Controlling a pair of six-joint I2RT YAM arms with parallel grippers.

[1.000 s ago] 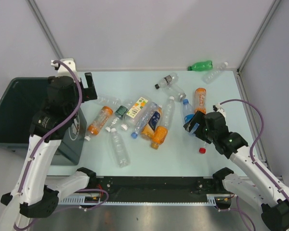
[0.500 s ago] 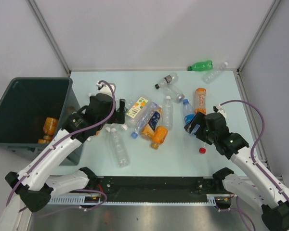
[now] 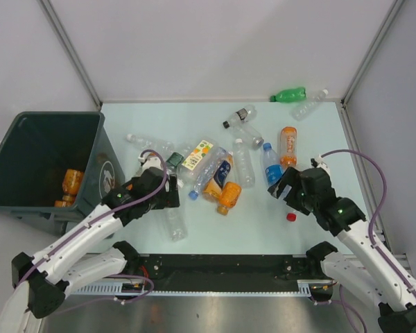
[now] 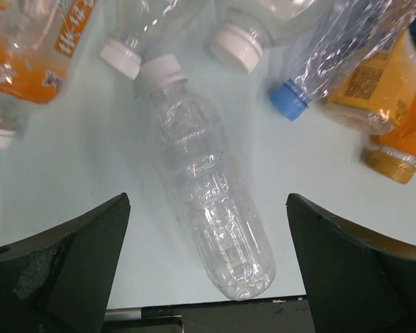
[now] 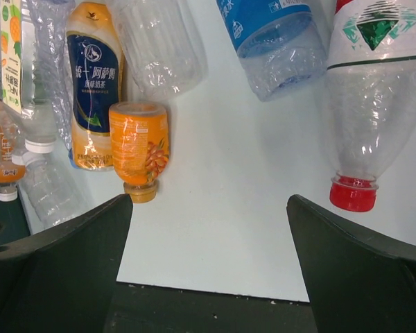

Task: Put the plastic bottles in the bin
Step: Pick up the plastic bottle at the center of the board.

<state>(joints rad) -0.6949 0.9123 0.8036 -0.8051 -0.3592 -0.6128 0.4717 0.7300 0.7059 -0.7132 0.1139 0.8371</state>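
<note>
1. Most of the plastic bottles (image 3: 218,173) lie loose in a heap around the middle of the top view: clear ones, orange ones and a blue-capped one, all on their sides on the pale table (image 3: 312,139).
2. A green bottle (image 3: 288,94) and a clear one sit together way up in the upper right, well apart from the heap.
3. The bin (image 3: 52,114) is at the left edge of the frame, and we can spot one orange bottle (image 3: 71,182) already inside it.
4. The left tool (image 4: 206,208) is just right of the bin, at the lower-left side of the heap. Its fingers are spread wide on either side of a clear white-capped bottle (image 4: 201,166) and aren't touching it.
5. The right tool (image 5: 209,208) is right of centre and also spread wide, with only bare table between its fingers.
6. In its wrist view a small orange bottle (image 5: 140,142) is at upper left and a red-capped bottle (image 5: 371,104) at upper right.
</note>
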